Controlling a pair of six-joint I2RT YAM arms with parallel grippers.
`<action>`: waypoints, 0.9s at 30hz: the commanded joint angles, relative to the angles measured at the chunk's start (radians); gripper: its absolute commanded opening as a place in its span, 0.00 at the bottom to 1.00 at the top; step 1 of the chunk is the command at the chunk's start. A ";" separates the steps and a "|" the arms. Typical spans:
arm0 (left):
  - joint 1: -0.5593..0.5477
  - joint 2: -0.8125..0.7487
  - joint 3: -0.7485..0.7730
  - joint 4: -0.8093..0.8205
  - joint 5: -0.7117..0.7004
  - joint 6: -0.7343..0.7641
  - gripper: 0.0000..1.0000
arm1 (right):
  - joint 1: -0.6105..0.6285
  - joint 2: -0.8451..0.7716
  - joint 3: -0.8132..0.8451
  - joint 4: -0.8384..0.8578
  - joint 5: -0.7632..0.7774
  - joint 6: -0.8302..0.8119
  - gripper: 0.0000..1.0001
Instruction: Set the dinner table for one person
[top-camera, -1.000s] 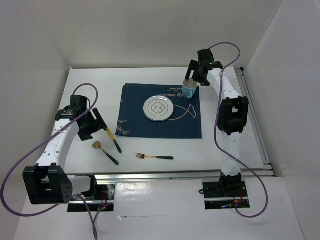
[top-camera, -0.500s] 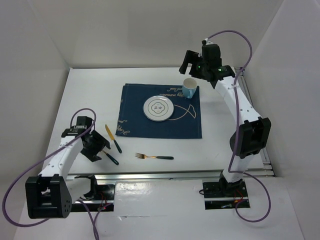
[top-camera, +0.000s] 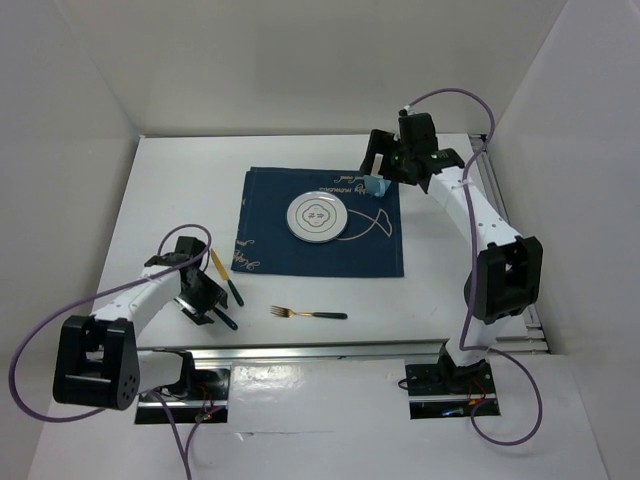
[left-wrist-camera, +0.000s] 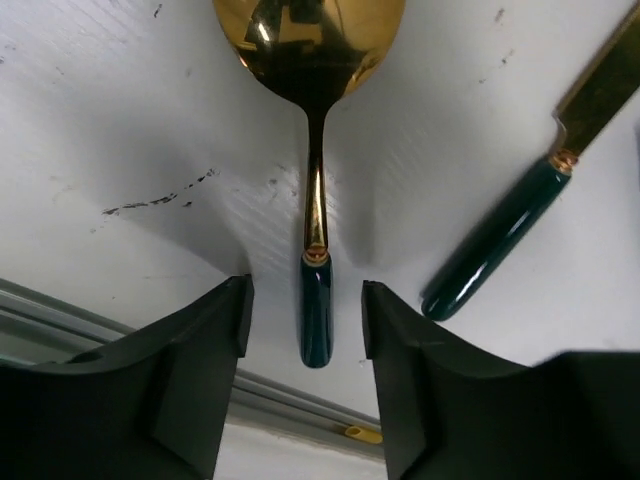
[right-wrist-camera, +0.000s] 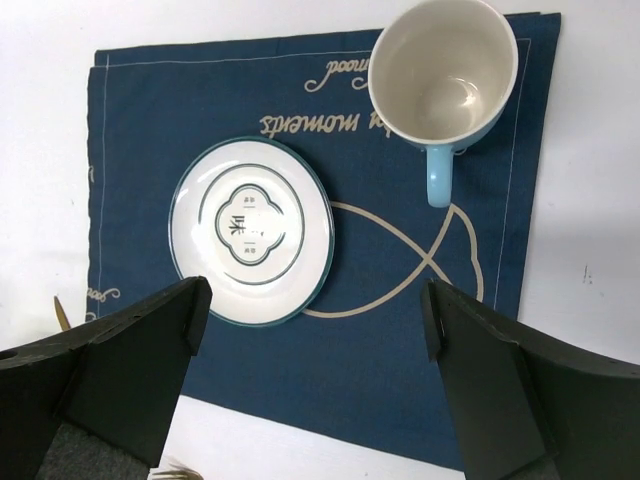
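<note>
The white dinner table (top-camera: 180, 190) carries a navy placemat (top-camera: 320, 250) with a white plate (top-camera: 317, 217) in its middle and a light blue mug (top-camera: 377, 186) on its far right corner. My left gripper (left-wrist-camera: 305, 320) is low over the table near the front edge. It is open, and its fingers (left-wrist-camera: 190, 370) straddle the dark green handle of a gold spoon (left-wrist-camera: 316, 300) with a gap on each side. A knife (left-wrist-camera: 500, 235) with a matching handle lies just to the right. My right gripper (right-wrist-camera: 315, 310) hangs wide open above the placemat, with the mug (right-wrist-camera: 445, 75) and plate (right-wrist-camera: 252, 230) below it.
A gold fork (top-camera: 308, 314) with a dark handle lies on the table in front of the placemat. The metal rail (left-wrist-camera: 300, 400) of the table's near edge runs just in front of the spoon's handle. White walls close in the table on three sides.
My left arm has come down toward the near edge onto the spoon, and its jaws have narrowed. My right gripper has lifted above the mug.
</note>
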 joint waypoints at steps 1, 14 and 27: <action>-0.031 0.051 -0.006 0.025 -0.063 -0.044 0.61 | -0.002 -0.071 -0.008 0.040 0.010 -0.017 0.99; -0.031 -0.032 0.268 -0.173 -0.250 0.063 0.01 | -0.020 -0.099 -0.028 0.031 0.030 -0.037 0.99; -0.171 0.167 0.600 -0.204 -0.189 0.414 0.00 | -0.020 -0.149 -0.079 0.031 0.020 -0.037 0.99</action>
